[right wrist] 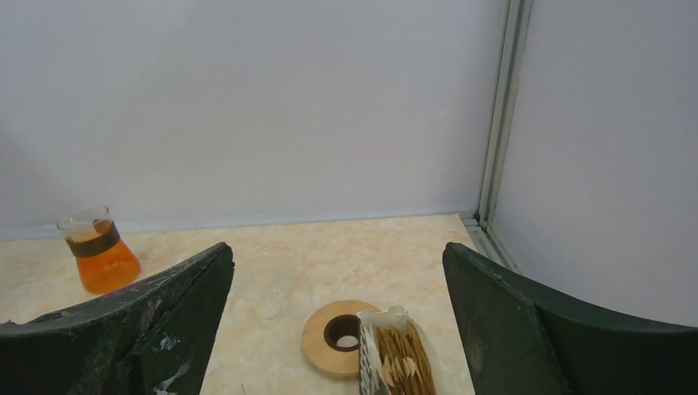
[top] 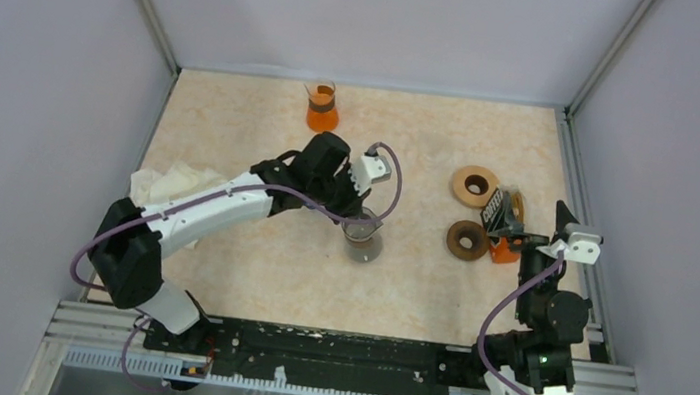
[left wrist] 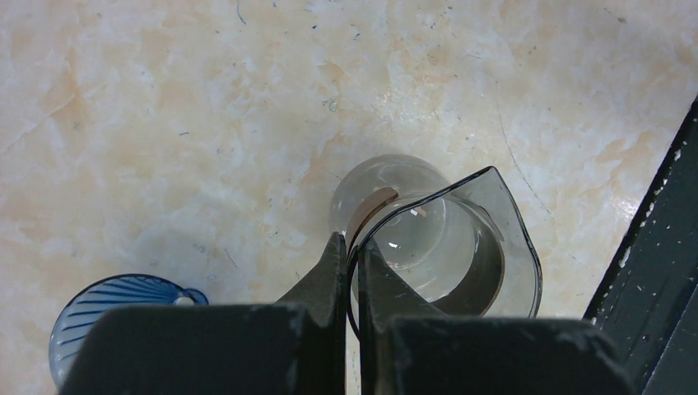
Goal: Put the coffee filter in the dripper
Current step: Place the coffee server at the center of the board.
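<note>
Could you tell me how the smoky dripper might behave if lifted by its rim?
Likely rigid: the dripper shows no bending where the left gripper pinches its thin rim. Probably light, since the wall looks thin. Held at one side only, it may tilt or slip, as the wall looks glossy.

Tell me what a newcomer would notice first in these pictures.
The left gripper, pinched shut on the rim of a smoky glass dripper at the centre of the table. Next, the orange-filled flask by the back wall and the rolls of tape on the right.
</note>
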You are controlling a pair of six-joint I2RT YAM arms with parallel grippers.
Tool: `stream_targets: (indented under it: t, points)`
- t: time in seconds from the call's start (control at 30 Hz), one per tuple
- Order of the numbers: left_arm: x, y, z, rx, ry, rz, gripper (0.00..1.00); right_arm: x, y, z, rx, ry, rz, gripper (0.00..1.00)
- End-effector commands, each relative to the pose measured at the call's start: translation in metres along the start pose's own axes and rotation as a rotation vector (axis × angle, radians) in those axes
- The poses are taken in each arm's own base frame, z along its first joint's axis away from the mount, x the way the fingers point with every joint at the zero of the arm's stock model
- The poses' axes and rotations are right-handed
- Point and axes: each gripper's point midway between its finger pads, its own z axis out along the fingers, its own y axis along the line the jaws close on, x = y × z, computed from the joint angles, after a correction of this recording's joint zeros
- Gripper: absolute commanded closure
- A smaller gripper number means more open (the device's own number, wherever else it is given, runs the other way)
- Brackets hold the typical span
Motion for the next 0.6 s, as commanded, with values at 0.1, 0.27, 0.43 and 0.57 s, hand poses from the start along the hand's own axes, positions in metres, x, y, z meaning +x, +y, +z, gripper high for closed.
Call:
stream_targets:
  t: [0.1, 0.27, 0.43, 0.57]
  points:
    - [0.003, -0.009, 0.023, 0.091, -0.028, 0.082, 1.0, -0.008, 0.005, 0.002, -0.023, -0.023, 0.001, 0.01]
    - [0.014, -0.009, 0.033, 0.105, 0.007, 0.106, 1.0, -0.007, 0.005, 0.002, -0.024, -0.02, -0.001, 0.01]
    - [0.016, -0.007, 0.036, 0.11, 0.013, 0.135, 1.0, -0.007, 0.005, 0.002, -0.021, -0.021, -0.003, 0.01]
    - [0.016, -0.006, 0.037, 0.108, 0.021, 0.145, 0.88, -0.006, 0.005, 0.002, -0.025, -0.019, -0.004, 0.01]
